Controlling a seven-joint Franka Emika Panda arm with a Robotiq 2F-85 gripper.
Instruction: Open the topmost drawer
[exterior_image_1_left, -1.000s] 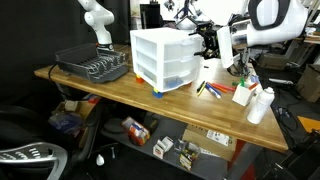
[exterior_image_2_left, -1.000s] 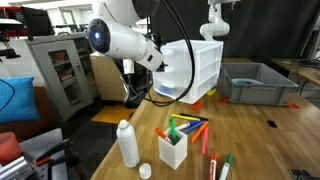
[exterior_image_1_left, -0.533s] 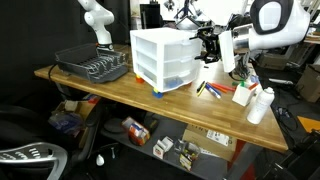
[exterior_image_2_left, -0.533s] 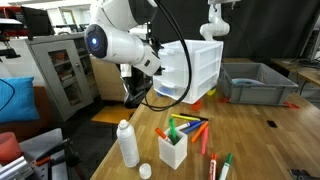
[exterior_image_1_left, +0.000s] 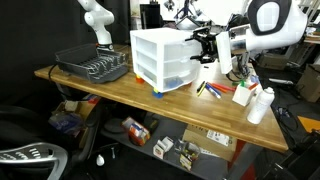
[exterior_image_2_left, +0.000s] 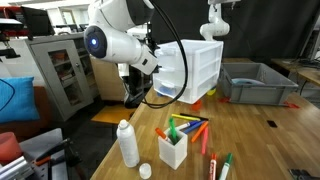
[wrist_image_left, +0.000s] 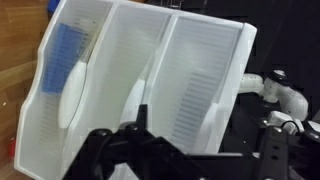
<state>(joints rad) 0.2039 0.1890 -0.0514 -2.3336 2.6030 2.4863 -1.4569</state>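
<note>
A white plastic cabinet (exterior_image_1_left: 160, 58) with three translucent drawers stands on the wooden table; it also shows in an exterior view (exterior_image_2_left: 197, 68). The topmost drawer (exterior_image_1_left: 172, 43) looks closed. In the wrist view the cabinet appears turned on its side, and the topmost drawer (wrist_image_left: 205, 80) is the rightmost strip. My gripper (exterior_image_1_left: 203, 45) is at the height of the top drawer, close in front of it. It also shows in an exterior view (exterior_image_2_left: 160, 60). In the wrist view my gripper (wrist_image_left: 200, 150) is open, its dark fingers spread on either side of the top drawer's front.
A dark dish rack (exterior_image_1_left: 95, 65) sits beside the cabinet, with a second robot arm (exterior_image_1_left: 95, 20) behind it. A grey bin (exterior_image_2_left: 255, 80) is beyond the cabinet. Markers (exterior_image_2_left: 185, 128), a pen cup (exterior_image_2_left: 173, 150) and a white bottle (exterior_image_2_left: 128, 143) lie on the table.
My gripper has moved a little closer to the cabinet's front at the top drawer's height. The drawers have not moved.
</note>
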